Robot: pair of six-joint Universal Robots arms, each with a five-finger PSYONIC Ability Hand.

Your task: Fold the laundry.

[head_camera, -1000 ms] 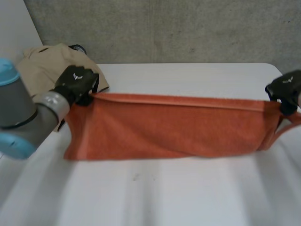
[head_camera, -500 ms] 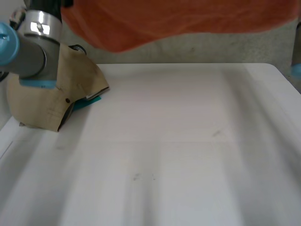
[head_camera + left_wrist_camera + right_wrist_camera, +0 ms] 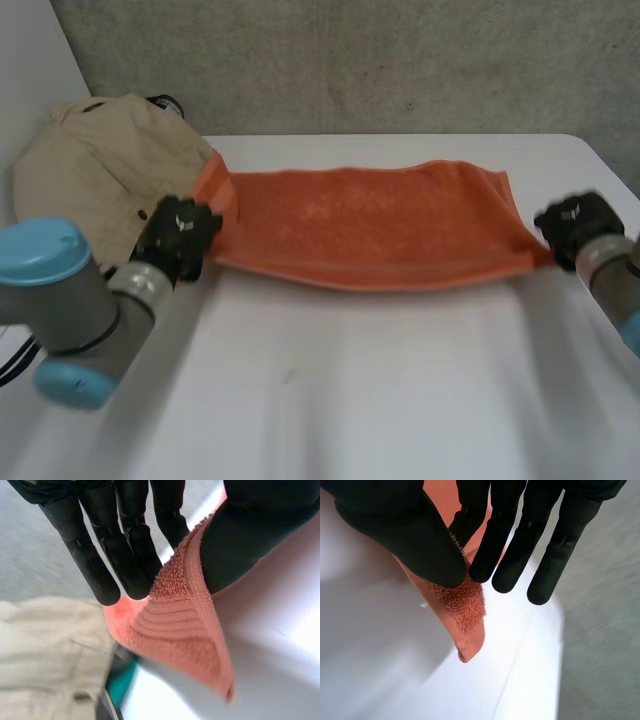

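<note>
Orange towel (image 3: 370, 225) lay spread across the white table (image 3: 350, 400). Its long axis ran from the robot's left to its right, one long edge toward the concrete wall (image 3: 400, 60) and the other stretched between the two hands. The left hand (image 3: 180, 235) pinched the near left corner between its straight fingers and thumb. The right hand (image 3: 572, 225) pinched the near right corner in the same way. The towel's left end touched a beige garment (image 3: 90, 175) heaped at the table's far left. A small white mark sat on the back of each hand, too small to read.
</note>
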